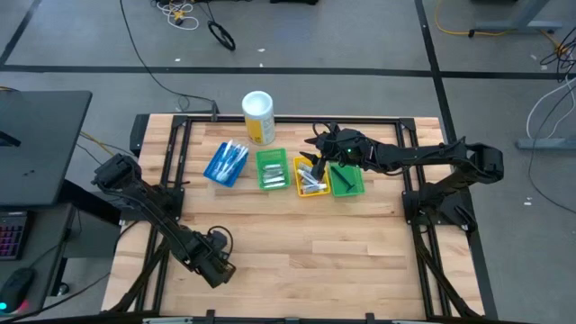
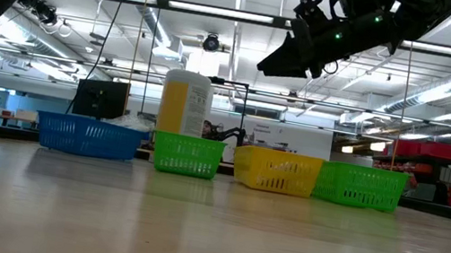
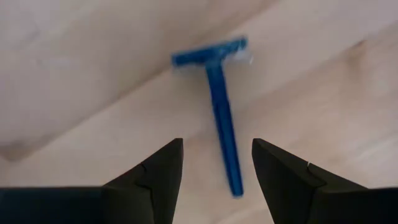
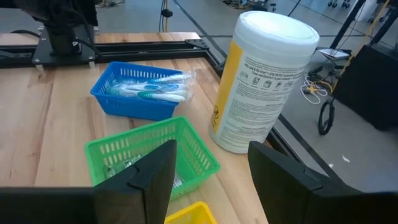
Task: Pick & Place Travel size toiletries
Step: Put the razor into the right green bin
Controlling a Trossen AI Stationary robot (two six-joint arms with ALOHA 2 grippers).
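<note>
A blue razor [image 3: 221, 109] lies flat on the bare wooden surface [image 1: 297, 243] directly beneath the left hand [image 3: 216, 163], seen only through that arm's wrist camera. Its head sits at the far end and its slim handle runs back toward the hand, ending in the gap between the two dark fingers [image 3: 158, 171]. The fingers stand parted and hold nothing, one to either side of the handle's near end. The razor's long axis runs roughly along the hand's line of sight and is tilted slightly, so the fingers straddle the handle crosswise, which looks like the relation a downward grasp would turn on.

In the high view the left hand [image 1: 214, 266] is over the near edge of the surface, well apart from the row of bins; the razor itself is hidden there. The right hand [image 1: 317, 147] hovers above the yellow bin [image 1: 310, 176] and the right green bin [image 1: 346, 180], its fingers apart and empty. The left arm is clearly the nearer one to the razor.

Beyond, a blue bin [image 4: 134, 93] holds white-and-teal toothbrushes [image 4: 152, 90], a second green bin [image 1: 272, 170] stands beside it, and a tall white-and-yellow canister [image 4: 264, 81] stands behind the row.
</note>
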